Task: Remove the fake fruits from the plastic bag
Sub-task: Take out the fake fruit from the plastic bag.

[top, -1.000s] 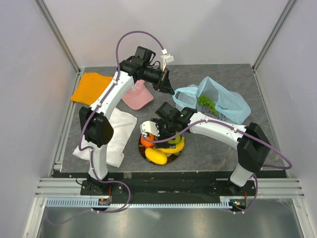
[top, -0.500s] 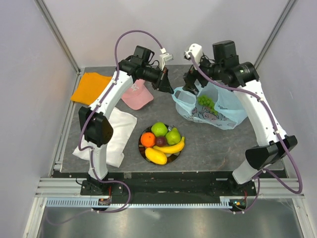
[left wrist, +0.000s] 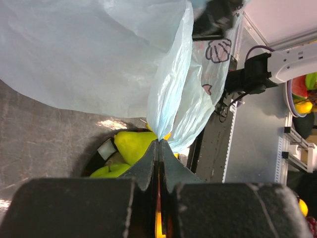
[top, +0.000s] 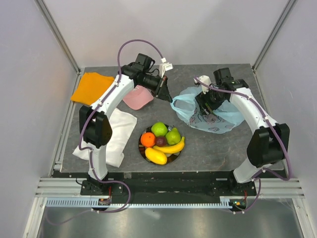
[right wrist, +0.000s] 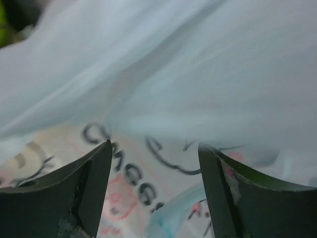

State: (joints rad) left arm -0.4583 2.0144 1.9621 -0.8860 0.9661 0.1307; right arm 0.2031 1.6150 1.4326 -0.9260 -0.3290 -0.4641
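Mostly done, I judge. Six fake fruits sit on the plate (top: 174,154) midway along the bench (top: 208,151), toward its near edge: one orange (top: 147,139), one green apple (top: 159,129), one green pear (top: 173,136), one banana (top: 171,148), one yellow mango-like oval (top: 156,156) and one small dark purple fruit (top: 160,141).

The single plastic bag (top: 198,119) lies toward the far right corner. Whatever is inside is hidden by the right arm (top: 247,106) (a green sliver in the right wrist view may be grapes).

The left pincer (left wrist: 158,148) is clamped on a fold of bag film. The right pincer (right wrist: 154,146) hangs over the printed film, jaws apart, gripping nothing — probably one reach-in left.
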